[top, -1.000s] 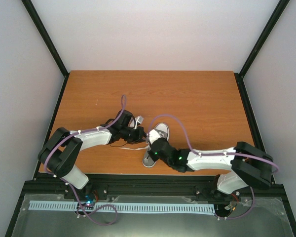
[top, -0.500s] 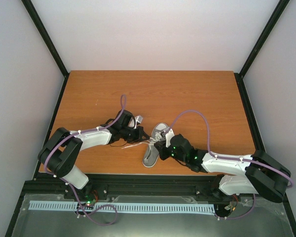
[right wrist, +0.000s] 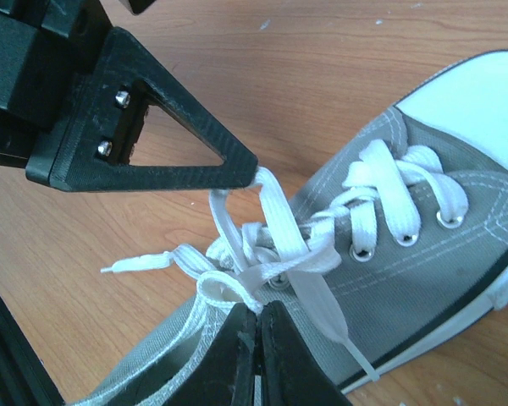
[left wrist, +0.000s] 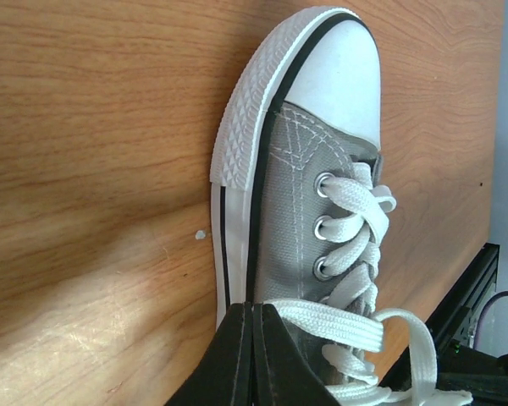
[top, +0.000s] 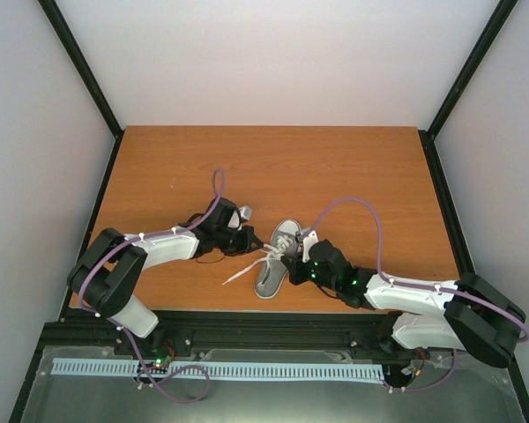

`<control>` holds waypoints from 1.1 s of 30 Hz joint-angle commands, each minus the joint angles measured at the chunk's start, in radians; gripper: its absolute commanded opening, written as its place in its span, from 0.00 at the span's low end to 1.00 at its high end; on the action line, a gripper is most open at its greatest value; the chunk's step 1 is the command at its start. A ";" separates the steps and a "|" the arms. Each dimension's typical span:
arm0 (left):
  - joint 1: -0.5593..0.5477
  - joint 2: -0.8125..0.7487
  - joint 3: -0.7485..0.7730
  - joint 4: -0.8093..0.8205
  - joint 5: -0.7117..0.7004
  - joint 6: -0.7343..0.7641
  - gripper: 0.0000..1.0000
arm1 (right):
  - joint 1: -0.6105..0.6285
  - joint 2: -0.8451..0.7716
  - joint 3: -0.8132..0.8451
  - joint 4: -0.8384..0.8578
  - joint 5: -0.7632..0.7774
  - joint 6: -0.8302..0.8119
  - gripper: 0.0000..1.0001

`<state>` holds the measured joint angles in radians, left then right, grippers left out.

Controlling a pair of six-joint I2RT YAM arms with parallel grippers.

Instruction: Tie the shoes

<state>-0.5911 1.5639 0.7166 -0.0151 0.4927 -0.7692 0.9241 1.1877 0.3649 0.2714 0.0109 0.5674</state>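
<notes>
While L gripper [left wrist: 252,311] & R gripper [right wrist: 258,311] each pinch laces [right wrist: 275,222], jaws closed, grey sneaker [left wrist: 286,211] sits on table [top: 335,167].

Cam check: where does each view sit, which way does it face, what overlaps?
Top external: above, behind the bases, looking down on table, both arms, sneaker.
Left wrist: on left gripper, facing toe cap; own shut fingers at bottom.
Right wrist: on right gripper, facing laces; own fingers below, left gripper upper left.
Shared: wrist views both show laces.

right pincer [right wrist: 256,313] apparently pinching laces [right wrist: 277,222], grey sneaker [right wrist: 444,266]
</notes>
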 commanded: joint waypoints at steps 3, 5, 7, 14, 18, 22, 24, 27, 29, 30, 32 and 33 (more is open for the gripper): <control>0.002 -0.019 -0.002 -0.004 -0.035 0.032 0.01 | -0.008 -0.057 -0.030 -0.057 -0.008 0.014 0.03; 0.003 -0.016 -0.003 -0.005 -0.044 0.034 0.01 | -0.009 -0.069 -0.036 -0.074 -0.014 0.006 0.03; 0.008 -0.017 -0.003 -0.005 -0.053 0.037 0.01 | -0.008 -0.075 -0.039 -0.087 -0.026 -0.001 0.03; 0.010 0.003 0.005 0.018 -0.018 0.063 0.01 | -0.008 -0.067 -0.043 -0.095 -0.108 -0.047 0.03; 0.010 -0.002 -0.001 0.045 0.038 0.136 0.01 | -0.008 -0.111 -0.037 -0.121 -0.085 -0.057 0.26; 0.010 -0.021 -0.005 0.048 0.100 0.211 0.01 | -0.023 -0.239 -0.043 -0.152 -0.046 -0.087 0.60; 0.010 -0.033 -0.006 0.045 0.123 0.238 0.01 | -0.065 -0.290 -0.056 -0.150 -0.069 -0.085 0.68; 0.010 -0.045 -0.006 0.037 0.136 0.265 0.01 | -0.156 -0.303 -0.076 -0.134 -0.143 -0.065 0.65; 0.010 -0.050 -0.007 0.036 0.138 0.273 0.01 | -0.215 -0.275 -0.090 -0.111 -0.188 -0.048 0.58; 0.010 -0.052 -0.006 0.037 0.138 0.274 0.01 | -0.240 -0.256 -0.098 -0.093 -0.215 -0.041 0.55; 0.010 -0.052 -0.009 0.042 0.136 0.271 0.01 | -0.277 -0.197 -0.109 -0.048 -0.273 -0.040 0.50; 0.010 -0.050 -0.011 0.044 0.134 0.268 0.01 | -0.281 -0.164 -0.109 -0.030 -0.302 -0.057 0.48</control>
<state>-0.5888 1.5318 0.7132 0.0044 0.6052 -0.5419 0.6872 0.9394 0.2829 0.1745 -0.1631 0.5163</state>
